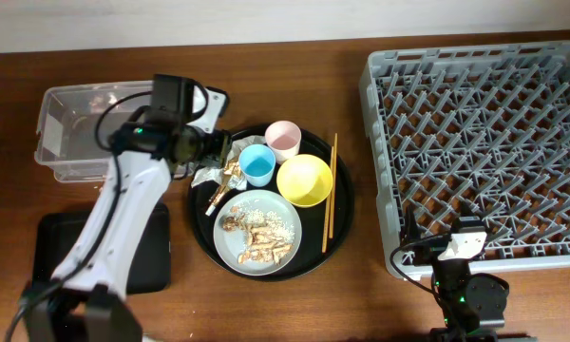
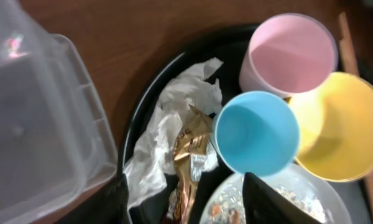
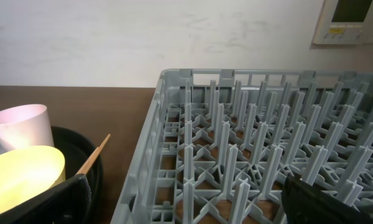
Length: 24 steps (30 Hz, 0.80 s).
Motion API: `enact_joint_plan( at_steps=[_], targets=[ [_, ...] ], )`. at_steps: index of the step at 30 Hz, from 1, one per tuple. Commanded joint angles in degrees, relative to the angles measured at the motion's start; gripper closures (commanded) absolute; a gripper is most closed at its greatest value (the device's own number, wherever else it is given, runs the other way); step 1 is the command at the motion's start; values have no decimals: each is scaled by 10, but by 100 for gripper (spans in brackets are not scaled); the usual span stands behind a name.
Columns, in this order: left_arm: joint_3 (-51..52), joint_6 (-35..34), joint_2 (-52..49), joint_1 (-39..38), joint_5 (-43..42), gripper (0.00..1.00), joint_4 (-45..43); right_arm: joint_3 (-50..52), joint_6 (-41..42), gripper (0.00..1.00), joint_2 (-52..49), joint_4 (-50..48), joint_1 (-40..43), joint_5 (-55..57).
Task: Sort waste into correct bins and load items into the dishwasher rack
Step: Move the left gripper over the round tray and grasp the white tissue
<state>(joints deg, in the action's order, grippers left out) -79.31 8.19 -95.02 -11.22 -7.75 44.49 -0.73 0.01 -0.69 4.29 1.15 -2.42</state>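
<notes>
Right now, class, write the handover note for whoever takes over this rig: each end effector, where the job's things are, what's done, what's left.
Left end effector: open, over the napkin on the round black tray. Right end effector: open, empty, by the rack.
Pink cup, blue cup, yellow bowl, plate with food scraps and chopsticks: all on that tray.
Done: nothing; rack empty, no waste seen in clear tub or black rectangular tray.
Left: bin napkin and scraps, rack the five items.
</notes>
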Motion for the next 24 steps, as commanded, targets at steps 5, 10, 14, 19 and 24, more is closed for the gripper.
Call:
enact_joint_plan(
  at_steps=[5,10,14,19,24],
  targets=[
    [-8,29,-28,-2,59,43,-43,4,2,1,4,2,4,5],
    [-8,35,-56,-4,49,44,-37,4,2,1,4,2,4,5],
    [-8,51,-78,-6,43,44,-38,4,2,1,4,2,4,5],
    [-8,68,-100,-12,42,44,-40,4,2,1,4,2,4,5],
    [-8,70,-124,-11,46,44,-43,4,2,1,4,2,4,5]
  ],
)
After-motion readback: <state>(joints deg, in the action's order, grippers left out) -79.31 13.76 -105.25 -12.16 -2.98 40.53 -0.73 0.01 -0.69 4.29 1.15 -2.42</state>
